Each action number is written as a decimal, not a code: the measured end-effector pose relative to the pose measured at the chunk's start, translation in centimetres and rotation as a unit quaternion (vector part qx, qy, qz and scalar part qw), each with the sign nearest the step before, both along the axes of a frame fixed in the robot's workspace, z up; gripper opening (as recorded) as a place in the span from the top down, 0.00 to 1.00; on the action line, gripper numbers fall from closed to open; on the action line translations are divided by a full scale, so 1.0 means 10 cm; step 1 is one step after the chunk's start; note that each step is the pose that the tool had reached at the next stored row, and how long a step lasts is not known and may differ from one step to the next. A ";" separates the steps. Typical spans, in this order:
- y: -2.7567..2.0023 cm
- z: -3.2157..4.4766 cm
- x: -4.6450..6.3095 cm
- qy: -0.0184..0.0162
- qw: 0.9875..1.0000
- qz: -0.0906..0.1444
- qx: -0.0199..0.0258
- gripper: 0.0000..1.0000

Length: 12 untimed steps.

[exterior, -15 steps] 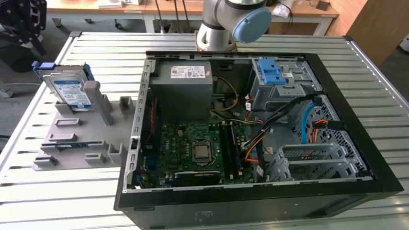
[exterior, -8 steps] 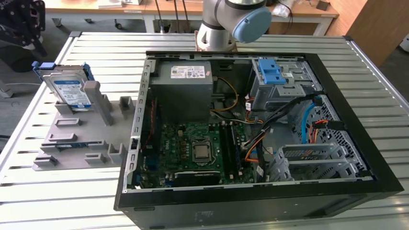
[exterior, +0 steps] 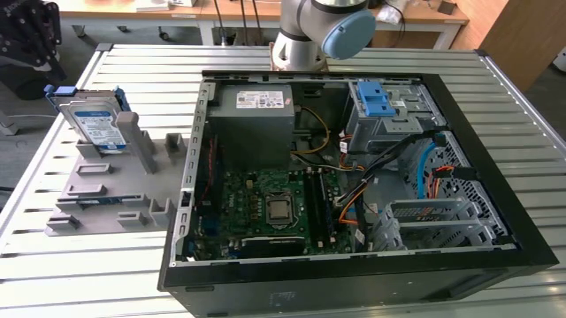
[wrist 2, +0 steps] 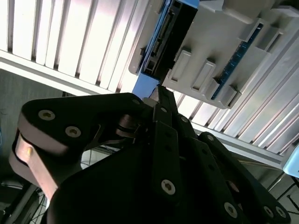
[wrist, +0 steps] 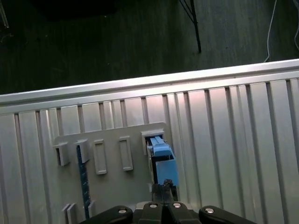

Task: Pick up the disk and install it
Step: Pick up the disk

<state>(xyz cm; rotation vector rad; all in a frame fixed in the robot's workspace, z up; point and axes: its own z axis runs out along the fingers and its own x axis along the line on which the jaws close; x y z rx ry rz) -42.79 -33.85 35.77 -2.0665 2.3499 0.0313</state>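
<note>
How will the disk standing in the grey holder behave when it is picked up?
The disk looks like a rigid metal slab, so it should not bend in a grasp. Standing on edge in the grey holder, it may tip if pushed sideways.

The thick silver-grey tubular metal arm (exterior: 296,46) ends in a rounded joint closed by a smooth, round light-blue plastic cap (exterior: 348,33). The matt black metal gripper (wrist 2: 163,95) is built of flat, round-ended link plates (wrist 2: 70,130) that overlap in layers and narrow to slim, straight black fingers (wrist 2: 164,140), with small silver socket-head screws (wrist 2: 168,186) pinning the plates. In the second wrist view a pale copper-coloured rounded insert (wrist 2: 21,150) shows at the edge of one outer link, and in the first wrist view bright screw heads dot the black links.
</note>
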 end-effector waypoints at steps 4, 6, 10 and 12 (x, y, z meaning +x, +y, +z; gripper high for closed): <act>-0.001 -0.003 0.00 0.000 1.000 0.025 0.000 0.89; -0.001 -0.003 0.00 0.000 1.000 0.025 0.000 0.89; 0.000 -0.002 0.00 0.000 1.000 0.025 0.000 0.77; -0.001 -0.007 0.00 0.000 1.000 0.025 0.000 0.71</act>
